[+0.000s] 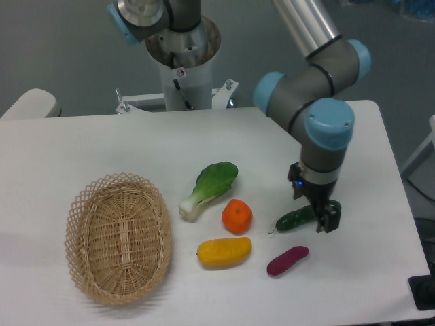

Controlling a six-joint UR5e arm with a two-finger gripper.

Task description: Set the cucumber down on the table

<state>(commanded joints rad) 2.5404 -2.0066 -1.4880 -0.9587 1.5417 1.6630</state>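
cucumber [296, 219] right end hidden behind fingers [331, 221]; arm's upper links cut off.

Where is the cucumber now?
The cucumber lies on the table at the right, below the gripper fingers, just above the purple vegetable.

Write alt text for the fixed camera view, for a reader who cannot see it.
A robot arm's gripper reaches down over one end of a dark green cucumber lying on a white table; its jaws do not grip it. To the left lie a purple-red vegetable, a yellow fruit, an orange, a bok choy and an empty wicker basket.
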